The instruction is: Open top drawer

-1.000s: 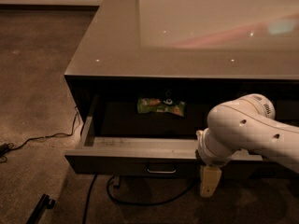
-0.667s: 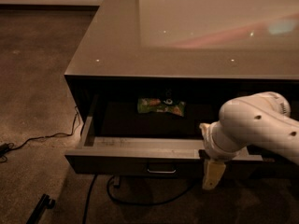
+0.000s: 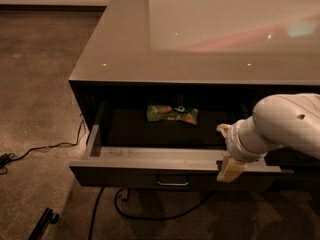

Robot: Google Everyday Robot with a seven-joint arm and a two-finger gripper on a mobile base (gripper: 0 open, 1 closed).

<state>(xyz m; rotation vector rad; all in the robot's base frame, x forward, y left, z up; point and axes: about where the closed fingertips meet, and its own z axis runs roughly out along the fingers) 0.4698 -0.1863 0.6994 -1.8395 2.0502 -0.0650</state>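
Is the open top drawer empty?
No, a green packet lies inside the top drawer, left of the gripper at its front edge.

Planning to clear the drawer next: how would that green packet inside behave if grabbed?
The green packet looks like crinkled foil, so probably light, floppy and slippery. It lies flat in the top drawer, unlikely to roll. The pincer is at the drawer's front edge.

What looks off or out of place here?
Nothing damaged or spilled. The top drawer sits open and level, a green snack bag inside. The gripper is at its front edge, right of the handle.
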